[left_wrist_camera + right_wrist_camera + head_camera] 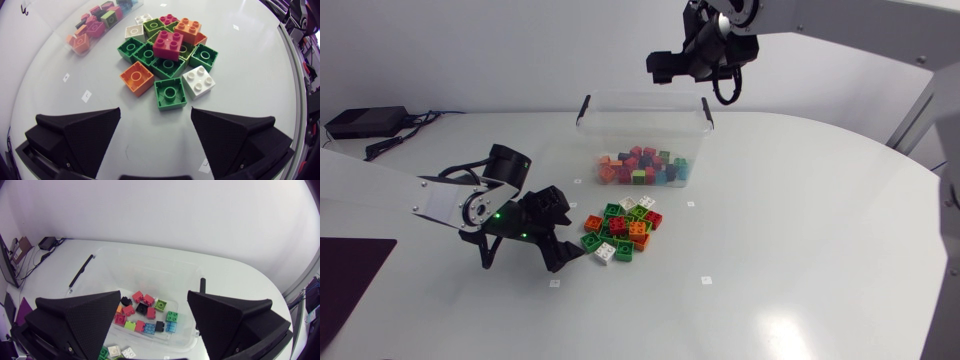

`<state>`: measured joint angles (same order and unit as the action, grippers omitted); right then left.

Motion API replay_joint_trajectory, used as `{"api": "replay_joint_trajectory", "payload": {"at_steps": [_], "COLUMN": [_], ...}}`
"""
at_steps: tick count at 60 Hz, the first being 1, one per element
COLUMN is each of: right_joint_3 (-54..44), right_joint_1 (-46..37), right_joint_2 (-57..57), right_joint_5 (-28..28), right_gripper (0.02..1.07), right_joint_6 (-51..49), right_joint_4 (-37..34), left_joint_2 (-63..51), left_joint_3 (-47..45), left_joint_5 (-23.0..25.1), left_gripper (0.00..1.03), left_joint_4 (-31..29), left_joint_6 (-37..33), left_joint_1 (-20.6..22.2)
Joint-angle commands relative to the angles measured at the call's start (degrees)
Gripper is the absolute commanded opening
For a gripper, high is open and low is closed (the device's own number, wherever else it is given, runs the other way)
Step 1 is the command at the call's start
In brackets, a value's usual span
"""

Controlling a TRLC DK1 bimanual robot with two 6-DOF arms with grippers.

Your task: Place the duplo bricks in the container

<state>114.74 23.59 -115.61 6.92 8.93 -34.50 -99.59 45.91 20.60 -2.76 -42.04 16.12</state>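
Low on the left, our left gripper [155,111] is wide open and holds nothing. It points at the duplo bricks [622,228] piled in the middle, ready to grab one. Above them the container [645,98] has some bricks inside. Upper right, our right gripper [154,295] hangs open and empty over it, out of the way.

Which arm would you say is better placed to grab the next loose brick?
Left: the left tool, open, sits low, facing the brick pile; the right tool hovers above the container.
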Motion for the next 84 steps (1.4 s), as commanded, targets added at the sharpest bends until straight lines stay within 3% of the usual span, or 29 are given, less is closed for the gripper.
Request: {"api": "replay_joint_trajectory", "payload": {"at_steps": [1,44,54,67,84], "right_joint_3": [-5.05,-47.59,-52.86,-53.13,-50.23], "right_joint_1": [1.01,7.26,9.54,12.97,16.40], "right_joint_2": [5.92,32.91,33.70,29.13,21.31], "right_joint_5": [0.29,-0.33,-0.77,-0.59,-0.59], "right_gripper": [1.02,1.02,1.02,1.02,1.02], "right_joint_6": [-0.14,-4.27,-4.97,-1.28,2.59], "right_joint_4": [0.05,12.35,15.17,14.64,11.91], "left_joint_2": [-1.57,-5.79,-7.20,-7.37,-5.44], "left_joint_3": [-1.61,-0.56,-0.30,-0.03,-1.44], "left_joint_5": [0.58,1.46,1.46,1.55,1.90], "left_gripper": [0.98,0.96,0.80,0.37,0.35], "left_joint_4": [1.45,8.65,10.06,11.47,12.08], "left_joint_6": [0.38,4.60,4.95,7.15,7.33], "left_joint_1": [0.93,3.39,3.83,3.74,3.22]}}
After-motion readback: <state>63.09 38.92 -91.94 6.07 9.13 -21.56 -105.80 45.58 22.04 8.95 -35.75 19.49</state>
